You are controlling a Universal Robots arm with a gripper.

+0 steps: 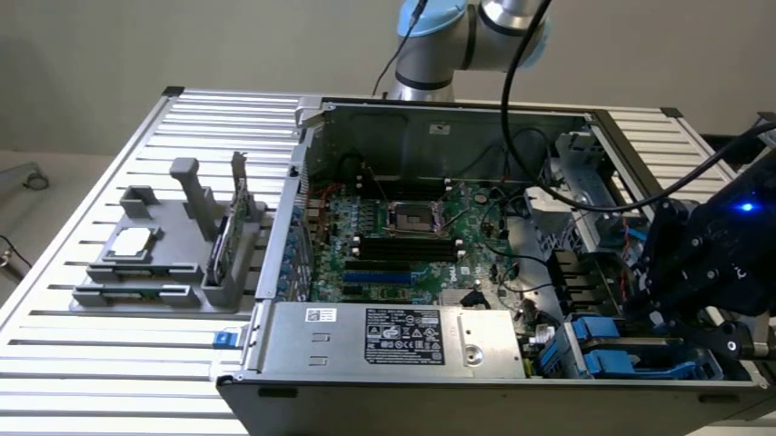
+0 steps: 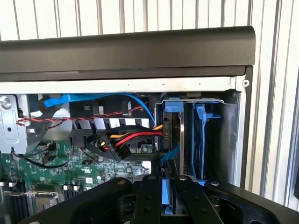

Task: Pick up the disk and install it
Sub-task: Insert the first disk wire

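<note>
One open computer case (image 1: pixel 485 227) is seen in the exterior view on a slatted aluminium table (image 1: pixel 73 345), with the gripper (image 1: pixel 697 313) lowered at the case's near corner on the exterior view's right, directly above the blue-framed disk (image 1: pixel 619 350) standing on edge in the drive bay, while a grey fixture (image 1: pixel 170 254) sits well apart on the exterior view's left. Seen from the wrist view, the fingers (image 2: pixel 149 196) are drawn close together on a blue strip of the disk's carrier, the disk being seated upright in its bay beside the red, yellow and black cable bundle (image 2: pixel 126 140) and the green motherboard (image 2: pixel 42 172).
</note>
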